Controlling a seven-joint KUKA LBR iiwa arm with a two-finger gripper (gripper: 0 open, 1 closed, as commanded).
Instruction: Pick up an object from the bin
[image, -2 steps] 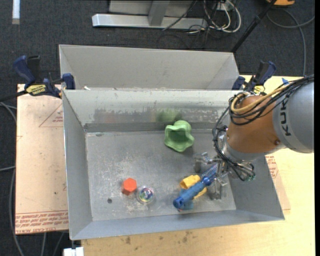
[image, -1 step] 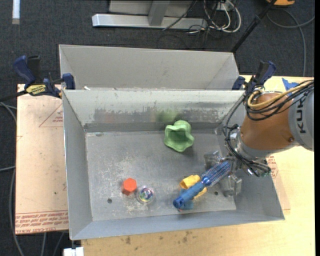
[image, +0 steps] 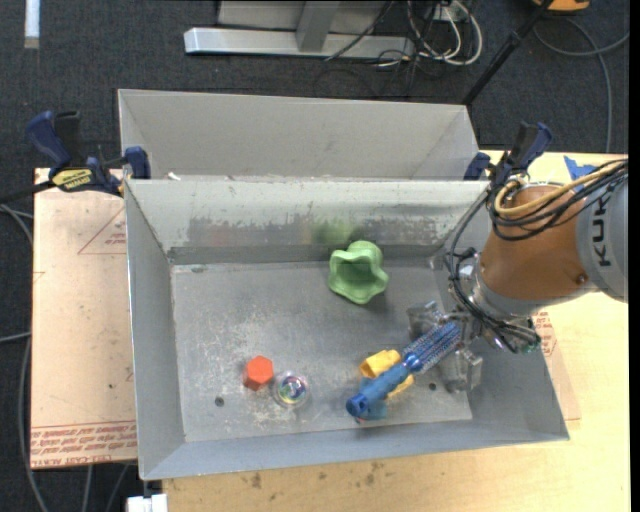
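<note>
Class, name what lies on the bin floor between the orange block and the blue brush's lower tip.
A small clear ball, close beside the orange block, in the camera view.

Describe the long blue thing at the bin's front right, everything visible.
The blue tool is a long, slim stick, plastic by its look, with a smooth rounded end at lower left and a ribbed or bristly stretch at upper right. It is slanted between the gripper's fingers, raised off the bin floor. A yellow piece lies beneath its middle. Its upper end runs under the gripper.
</note>
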